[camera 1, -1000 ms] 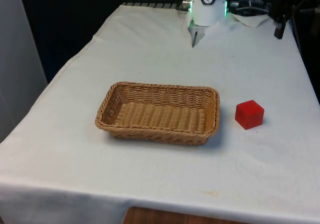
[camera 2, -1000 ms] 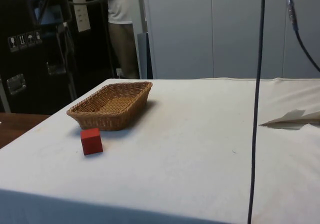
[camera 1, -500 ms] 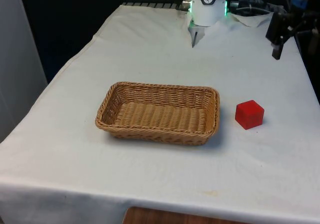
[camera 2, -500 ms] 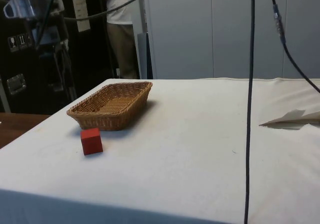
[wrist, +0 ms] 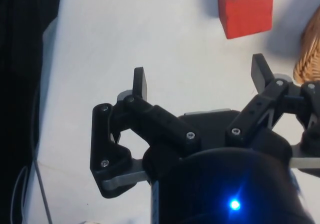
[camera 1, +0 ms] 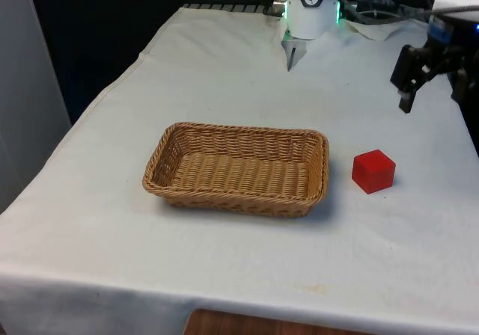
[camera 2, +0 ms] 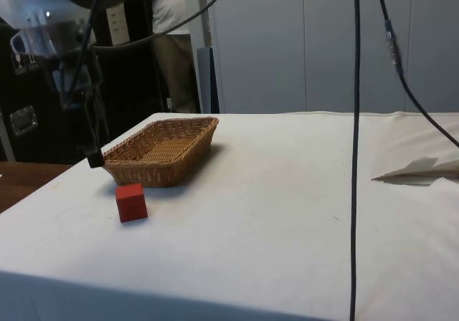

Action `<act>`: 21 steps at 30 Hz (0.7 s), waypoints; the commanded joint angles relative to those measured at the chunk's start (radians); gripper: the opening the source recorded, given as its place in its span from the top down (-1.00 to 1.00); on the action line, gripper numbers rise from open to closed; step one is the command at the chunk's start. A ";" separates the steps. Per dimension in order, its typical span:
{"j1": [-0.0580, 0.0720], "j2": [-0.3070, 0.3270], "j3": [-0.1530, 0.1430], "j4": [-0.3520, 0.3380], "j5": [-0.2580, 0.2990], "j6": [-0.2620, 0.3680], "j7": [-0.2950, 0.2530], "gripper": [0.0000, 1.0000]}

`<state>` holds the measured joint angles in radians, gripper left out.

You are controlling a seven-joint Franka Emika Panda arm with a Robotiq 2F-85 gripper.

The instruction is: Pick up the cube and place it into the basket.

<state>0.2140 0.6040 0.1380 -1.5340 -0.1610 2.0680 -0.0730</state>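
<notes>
White cloth covers the surface (camera 1: pixel 224 88) where a red cube (camera 1: pixel 373 171) sits just beside the short end of a wicker basket (camera 1: pixel 238 167), at about 3 o'clock from it in the front view. The robot's hand (camera 1: pixel 432 102) hangs in the air at roughly 1 o'clock from the cube, well apart from it, fingers (wrist: pixel 141 83) spread wide and grasping nothing. In the wrist view the cube (wrist: pixel 245 8) lies ahead of the hand (wrist: pixel 200 79) and off its centre line, with the basket's rim (wrist: pixel 310 49) close by. The approach would go best by centring over the cube, squaring the fingers to two flat faces and descending clear of the wicker wall. The basket holds nothing
</notes>
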 commanded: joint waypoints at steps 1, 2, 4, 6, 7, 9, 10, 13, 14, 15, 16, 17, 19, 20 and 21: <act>-0.004 0.006 -0.002 -0.002 -0.002 0.015 -0.007 -1.00; -0.004 0.010 -0.005 -0.002 -0.002 0.018 -0.010 -1.00; -0.007 0.018 -0.010 -0.002 -0.001 0.026 -0.017 -1.00; -0.010 0.025 -0.016 -0.001 0.001 0.034 -0.025 -1.00; -0.011 0.029 -0.019 -0.001 0.001 0.038 -0.030 -1.00; -0.012 0.032 -0.023 -0.002 0.002 0.043 -0.035 -1.00; -0.013 0.035 -0.026 -0.002 0.002 0.047 -0.039 -1.00; -0.019 0.046 -0.036 -0.005 0.005 0.063 -0.056 -1.00; -0.020 0.048 -0.038 -0.007 0.005 0.067 -0.060 -1.00; -0.021 0.050 -0.040 -0.008 0.005 0.071 -0.063 -1.00; -0.022 0.052 -0.042 -0.009 0.005 0.075 -0.066 -1.00; -0.024 0.055 -0.044 -0.012 0.004 0.082 -0.071 -1.00; -0.026 0.057 -0.046 -0.015 0.004 0.087 -0.074 -1.00; -0.027 0.058 -0.047 -0.018 0.004 0.092 -0.077 -1.00; -0.028 0.059 -0.048 -0.021 0.003 0.096 -0.080 -1.00</act>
<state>0.1900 0.6610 0.0880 -1.5510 -0.1590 2.1490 -0.1470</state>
